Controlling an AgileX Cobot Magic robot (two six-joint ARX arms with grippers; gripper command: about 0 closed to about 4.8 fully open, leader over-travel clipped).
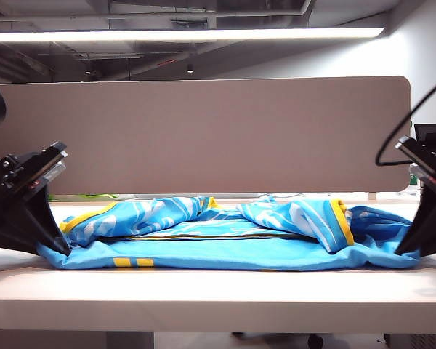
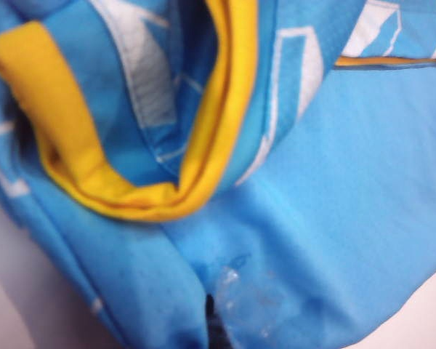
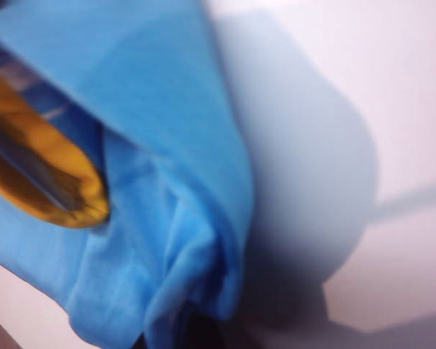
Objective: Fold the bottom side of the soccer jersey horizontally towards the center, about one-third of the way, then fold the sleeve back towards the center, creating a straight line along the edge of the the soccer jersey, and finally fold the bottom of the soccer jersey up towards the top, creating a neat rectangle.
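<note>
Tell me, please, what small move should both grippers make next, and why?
Probably lift together and carry the near edge toward the center. The left gripper and right gripper are shut on the soccer jersey at its two ends, low on the table, and that edge lies unfolded.

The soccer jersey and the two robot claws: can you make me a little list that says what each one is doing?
soccer jersey: sky-blue, white streaks, yellow trim, lying crumpled on the white table
left gripper: at the jersey's left end, shut on the blue cloth
right gripper: at the jersey's right end, shut on the cloth
folding: bunched in the middle, no neat rectangle yet
behind: a grey-brown divider panel
</note>
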